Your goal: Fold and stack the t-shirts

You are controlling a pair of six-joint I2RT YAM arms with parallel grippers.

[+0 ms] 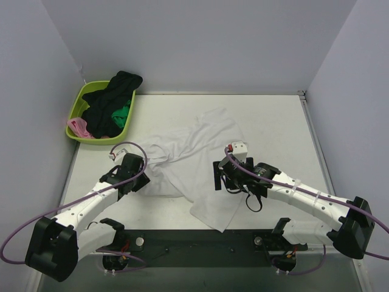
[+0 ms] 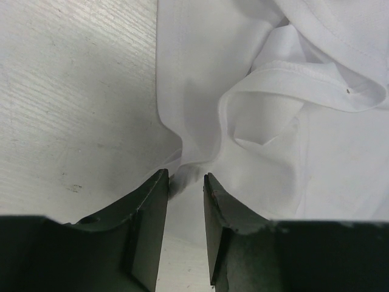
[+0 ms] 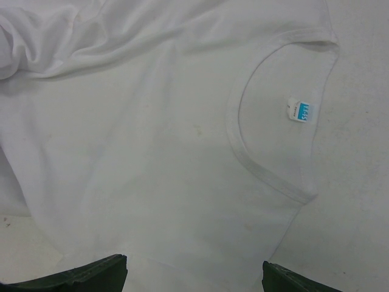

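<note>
T-shirts waiting: black t-shirt (image 1: pixel 112 97), green t-shirt (image 1: pixel 123 114) and pink t-shirt (image 1: pixel 78 128) are lying heaped in the lime basket (image 1: pixel 78 100) at the upper left of the top view, well apart from both grippers, probably waiting their turn
Left gripper (image 2: pixel 185 176): is sitting left of centre at the shirt's left edge, with its jaws standing slightly parted; a rumpled fold is lying right at the tips, but nothing is visibly pinched
White t-shirt (image 1: pixel 194 146): is lying crumpled and only half spread on the table (image 1: pixel 273 121) at the middle of the frame, between the two grippers
Right gripper (image 3: pixel 194 267): is hovering right of centre over the shirt, spread wide and gripping nothing; the collar (image 3: pixel 267 176) and label (image 3: pixel 302 111) are lying just ahead, toward the right of the wrist view
Likely reason: both grippers seem to be working at opposite sides to flatten the shirt before folding
</note>
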